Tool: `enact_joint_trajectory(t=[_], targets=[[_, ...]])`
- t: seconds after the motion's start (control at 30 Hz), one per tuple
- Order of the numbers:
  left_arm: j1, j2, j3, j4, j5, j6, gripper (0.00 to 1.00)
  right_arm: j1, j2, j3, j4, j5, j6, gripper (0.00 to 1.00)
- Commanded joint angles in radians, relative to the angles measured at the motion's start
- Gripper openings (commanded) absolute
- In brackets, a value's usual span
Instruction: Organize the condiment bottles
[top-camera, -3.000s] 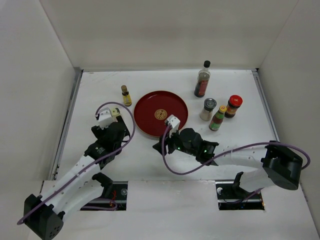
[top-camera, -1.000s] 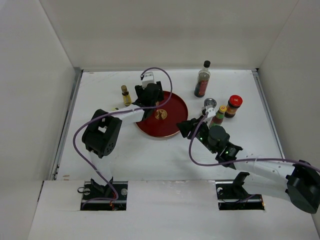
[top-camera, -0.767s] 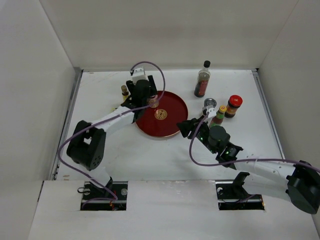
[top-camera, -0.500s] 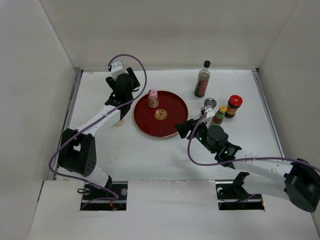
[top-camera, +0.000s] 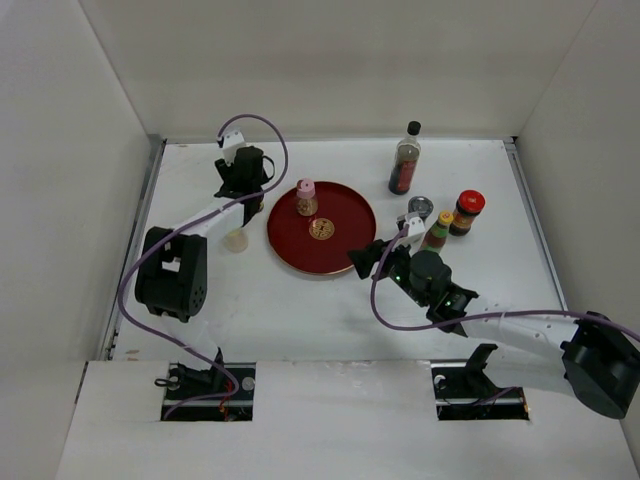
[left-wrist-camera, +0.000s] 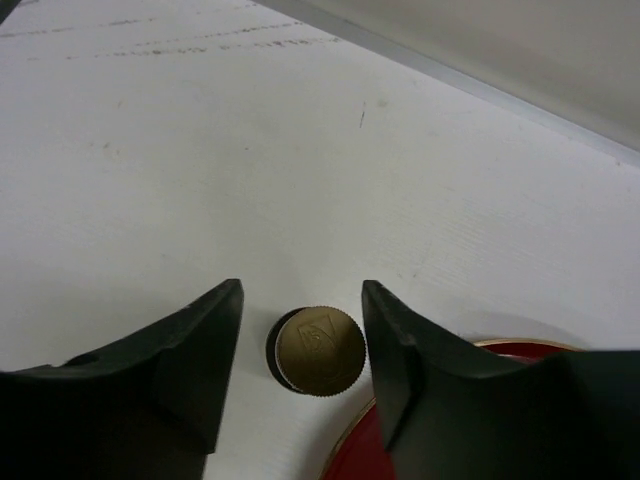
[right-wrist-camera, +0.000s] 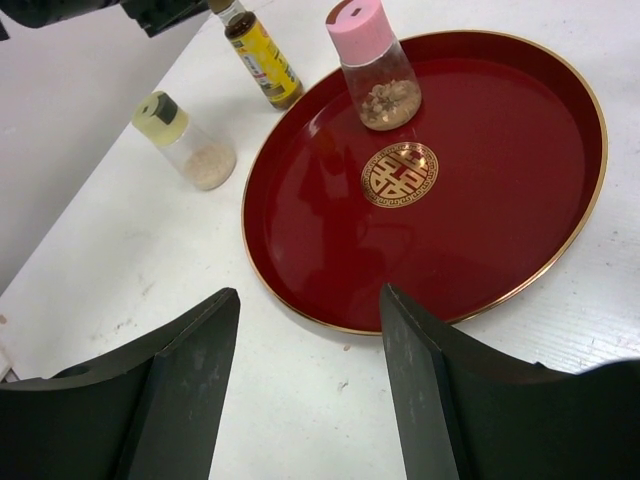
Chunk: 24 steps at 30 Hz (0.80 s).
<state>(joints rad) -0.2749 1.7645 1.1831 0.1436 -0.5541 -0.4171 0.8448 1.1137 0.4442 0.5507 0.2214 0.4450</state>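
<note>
On the left, the main risk is a tip-over. The amber yellow-labelled bottle (left-wrist-camera: 320, 349) looks narrow and tall, so if the left jaws close off-centre, one jaw could shove its cap sideways and topple it toward the red tray (left-wrist-camera: 358, 460) just beside it. A pinch on the round cap alone might also slip. The pale yellow-green-capped bottle (top-camera: 236, 238) stands on the surface (top-camera: 300, 300) near that arm's forearm, and a low swing could knock it over. Further right, the pink-capped bottle (top-camera: 306, 198) stands upright inside the tray by its far-left rim, where a bottle set down close by could bump it. The right jaws hang well above the tray's near-right edge and would pass over the tray if driven forward. That arm passes near the right-hand group: the grey-lidded jar (top-camera: 420, 209), green-red yellow-capped bottle (top-camera: 435, 233), red-lidded jar (top-camera: 468, 211) and, farther back, the tall dark black-capped bottle (top-camera: 405, 160).

The left jaws are apart, with the amber bottle's cap directly below and between them. In the wrist view it sits nearer the right-hand jaw, and I cannot tell whether they touch. The right jaws are apart and hold nothing, with the tray ahead of them and the pink-capped bottle well beyond
</note>
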Motion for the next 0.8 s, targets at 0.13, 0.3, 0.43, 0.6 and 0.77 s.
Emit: enact_joint_trajectory(t=[0.13, 0.3, 0.43, 0.6, 0.77], targets=[[0.003, -0.014, 0.052, 0.010, 0.011, 0.005, 0.26, 0.003, 0.000, 0.033, 0.052, 0.001, 0.000, 0.65], [-0.026, -0.124, 0.021, 0.045, 0.016, 0.032, 0.21, 0.003, 0.011, 0.036, 0.052, 0.001, -0.002, 0.65], [-0.082, -0.218, -0.010, 0.066, -0.018, 0.070, 0.21, 0.003, 0.011, 0.036, 0.052, 0.001, -0.002, 0.64], [-0.158, -0.229, -0.007, 0.056, -0.007, 0.078, 0.21, 0.003, 0.011, 0.036, 0.054, 0.001, 0.000, 0.64], [-0.198, -0.183, 0.004, 0.056, -0.006, 0.072, 0.21, 0.003, -0.006, 0.031, 0.054, 0.003, 0.000, 0.64]])
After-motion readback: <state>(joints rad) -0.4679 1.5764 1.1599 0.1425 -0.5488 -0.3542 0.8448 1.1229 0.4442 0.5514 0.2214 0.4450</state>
